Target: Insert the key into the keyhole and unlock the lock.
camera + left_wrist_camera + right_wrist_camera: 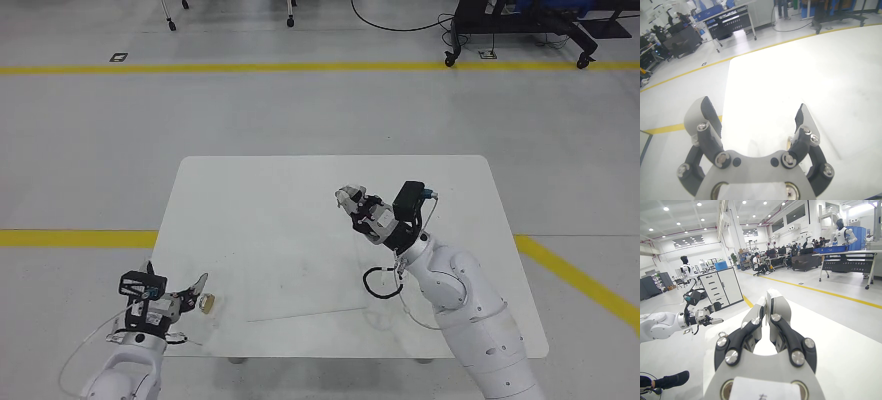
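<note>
Key point(765, 313) pinched flat in right gripper point(767, 300), raised over mid-table point(300, 200); left gripper point(753, 102) spread wide, low beside lock point(208, 303).

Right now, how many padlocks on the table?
1. The padlock lies at the table's left edge, just beside the open left gripper. None looks hidden, though the arms cover some tabletop.

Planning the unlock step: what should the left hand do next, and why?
Probably shift the open left hand over the padlock, which lies ungripped on the table beside one finger. The right hand is shut on the key.
</note>
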`<state>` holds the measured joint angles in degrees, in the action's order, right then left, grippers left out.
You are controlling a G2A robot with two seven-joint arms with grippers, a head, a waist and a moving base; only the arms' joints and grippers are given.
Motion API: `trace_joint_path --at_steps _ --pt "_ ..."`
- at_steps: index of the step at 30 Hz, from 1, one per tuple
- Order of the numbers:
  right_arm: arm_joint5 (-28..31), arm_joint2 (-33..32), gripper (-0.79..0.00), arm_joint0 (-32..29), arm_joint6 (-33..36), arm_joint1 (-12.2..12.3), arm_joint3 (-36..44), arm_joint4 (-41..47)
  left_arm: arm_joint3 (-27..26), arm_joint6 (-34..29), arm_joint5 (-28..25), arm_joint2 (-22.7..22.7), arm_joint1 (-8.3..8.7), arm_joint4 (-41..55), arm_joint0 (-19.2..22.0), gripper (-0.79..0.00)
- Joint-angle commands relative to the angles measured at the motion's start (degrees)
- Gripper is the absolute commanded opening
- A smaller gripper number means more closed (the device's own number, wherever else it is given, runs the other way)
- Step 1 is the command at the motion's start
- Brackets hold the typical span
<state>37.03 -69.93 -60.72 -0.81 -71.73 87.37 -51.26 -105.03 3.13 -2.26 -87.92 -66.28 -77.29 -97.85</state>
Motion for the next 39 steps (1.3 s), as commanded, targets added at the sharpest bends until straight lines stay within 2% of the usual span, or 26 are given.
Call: trace_joint_path --at_steps 1,5,9,11,22,24,26,29,32,36,39 --pt "-1.26 0.06 -0.785 -0.45 0.62 -0.16 -1.09 5.46 -1.78 -0.9 -5.16 1.59 -0.08 3.62 1.43 0.0" --pt "-5.85 1.27 -0.785 0.18 6.48 -0.79 -3.0 17.58 -5.08 -7.36 -20.08 3.67 0.06 17.06 5.25 0.0" --pt "-5.8 0.73 -0.785 0.5 10.55 -0.91 -3.42 27.18 -3.63 -17.98 -27.93 6.73 0.06 31.68 11.48 0.0" --pt "-5.69 -0.24 -0.785 0.47 11.71 -0.79 -3.77 29.82 -3.2 -21.46 -28.48 7.28 0.1 34.45 14.75 0.0" --pt "-5.22 -0.57 -0.785 0.42 12.34 -0.75 -3.77 31.43 -2.9 -20.2 -27.97 8.03 0.01 34.31 14.13 0.0" --pt "-5.22 -0.57 -0.785 0.42 12.34 -0.75 -3.77 31.43 -0.58 -22.52 -30.65 9.55 -0.05 42.43 14.38 0.0" --pt "-5.81 -0.38 -0.785 0.06 12.32 -0.78 -3.35 31.47 2.55 -29.99 -32.12 10.42 0.13 55.12 16.71 0.0" --pt "-8.08 0.95 -0.785 -0.25 13.87 -1.04 -2.66 33.31 7.12 -43.9 -30.12 11.47 0.52 76.46 22.3 0.0" --pt "-11.42 2.3 -0.785 0.36 15.78 -1.34 -2.99 34.72 11.89 -52.96 -27.37 12.79 0.55 90.99 27.25 0.0" --pt "-13.53 3.79 -0.785 0.99 18.11 -1.68 -3.21 36.87 18.16 -58.16 -24.99 16.24 -0.1 101.04 32.98 0.0" --pt "-13.95 4.55 -0.785 1.35 18.99 -1.9 -3.38 38.34 21.51 -56.9 -26.16 19.17 -0.78 99.54 36.23 0.0"
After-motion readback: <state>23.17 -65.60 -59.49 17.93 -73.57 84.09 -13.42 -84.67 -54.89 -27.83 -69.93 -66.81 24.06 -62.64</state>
